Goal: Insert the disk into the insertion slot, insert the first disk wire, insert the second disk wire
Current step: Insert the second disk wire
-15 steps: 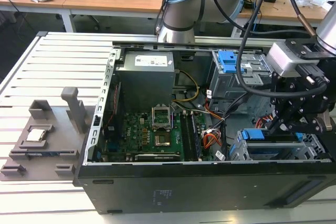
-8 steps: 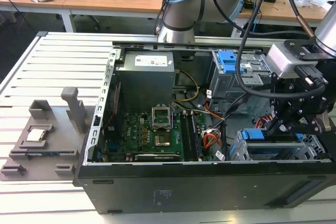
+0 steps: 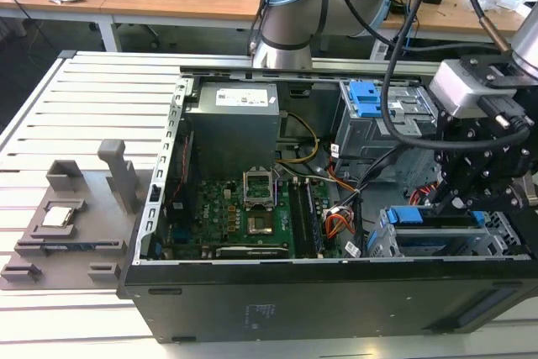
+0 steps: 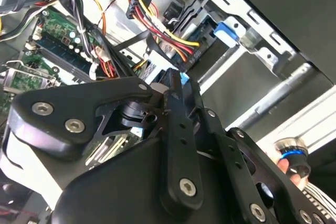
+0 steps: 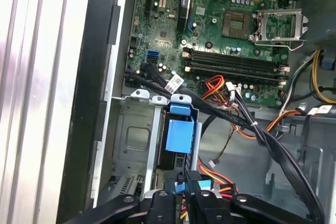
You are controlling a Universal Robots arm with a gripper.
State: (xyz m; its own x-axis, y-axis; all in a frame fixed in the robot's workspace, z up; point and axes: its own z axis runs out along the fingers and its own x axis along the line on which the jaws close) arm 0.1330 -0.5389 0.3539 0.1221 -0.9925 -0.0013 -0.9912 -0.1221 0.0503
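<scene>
exterior view: disk (blue-framed) seated in insertion slot; claw above, grip unclear.

I get the exterior view from high, off the arm, angled down at the open case. Both wrist views sit close inside it. They share the motherboard, seen at 10 o'clock in the second wrist view.

table: slatted aluminium
on it: open PC case, grey fixture at exterior view's left
</scene>
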